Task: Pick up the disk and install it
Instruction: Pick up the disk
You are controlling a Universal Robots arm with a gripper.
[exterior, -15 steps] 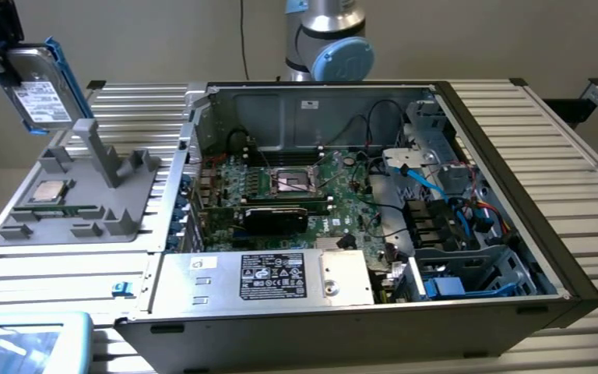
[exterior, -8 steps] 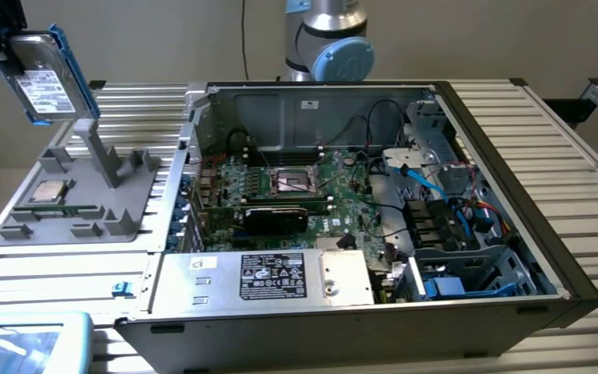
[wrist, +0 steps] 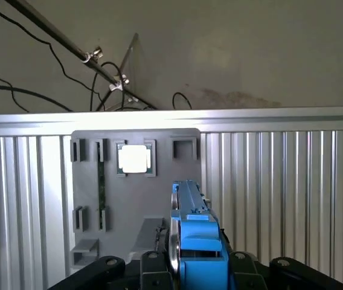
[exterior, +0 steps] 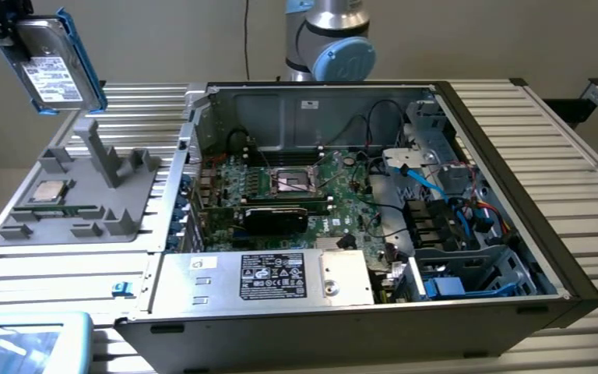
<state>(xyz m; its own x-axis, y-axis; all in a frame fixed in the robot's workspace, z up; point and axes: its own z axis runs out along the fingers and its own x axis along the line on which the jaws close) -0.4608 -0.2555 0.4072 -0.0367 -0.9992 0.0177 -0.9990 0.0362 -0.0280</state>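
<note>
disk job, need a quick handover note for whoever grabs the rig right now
Gripper: shut on the disk, clamped across its blue-bracketed edge.
Disk: in the air, tilted, label facing the exterior camera, above the grey fixture tray at the exterior view's left and clear of it.
CPU chip: sitting in its slot on the tray.
Done: the disk is picked up.
Left: the install; the disk is not yet in the open computer case.
</note>
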